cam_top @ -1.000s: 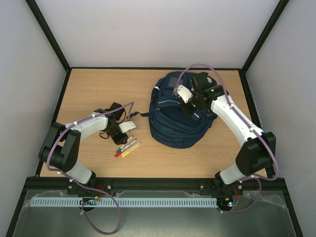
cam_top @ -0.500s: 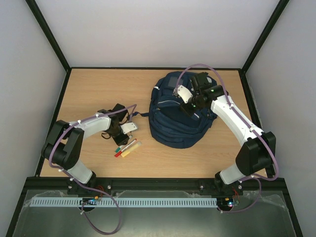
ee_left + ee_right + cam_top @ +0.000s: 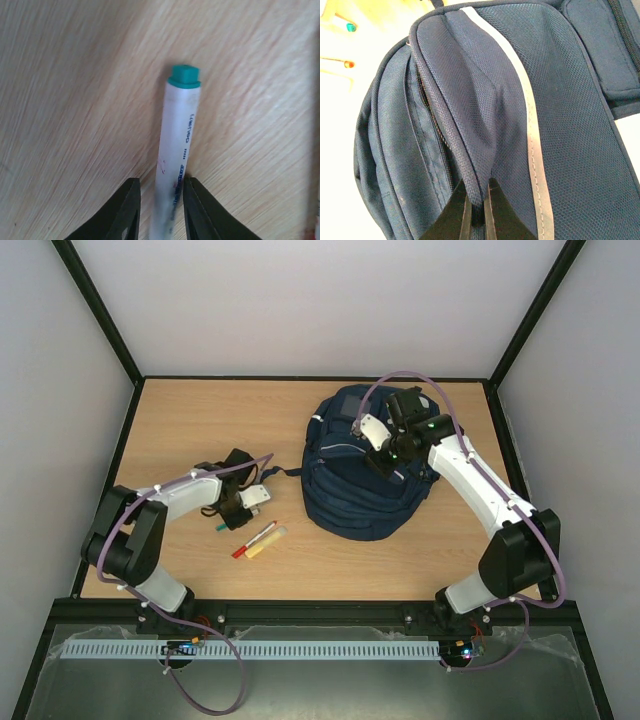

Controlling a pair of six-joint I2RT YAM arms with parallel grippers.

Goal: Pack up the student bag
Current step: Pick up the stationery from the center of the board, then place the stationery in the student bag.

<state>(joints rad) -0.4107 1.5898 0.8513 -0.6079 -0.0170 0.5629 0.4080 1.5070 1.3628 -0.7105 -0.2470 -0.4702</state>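
The navy student bag (image 3: 350,490) lies on the right half of the table, with its white stripe (image 3: 532,145) in the right wrist view. My right gripper (image 3: 385,455) (image 3: 477,187) is on top of it, shut on a fold of fabric beside the open zip (image 3: 432,125). My left gripper (image 3: 243,508) (image 3: 161,181) is low over the table to the bag's left. Its jaws straddle a white marker with a green cap (image 3: 176,145) (image 3: 222,528). One finger (image 3: 192,200) touches the marker, and a thin gap shows at the other.
A red marker (image 3: 254,539) and a yellow highlighter (image 3: 267,542) lie side by side just in front of the left gripper. A dark bag strap (image 3: 285,472) trails toward the left arm. Black frame rails border the table.
The green-capped marker has shifted left, away from the red marker and yellow highlighter, together with the left gripper. The left jaws have narrowed around it. The right arm has barely moved.
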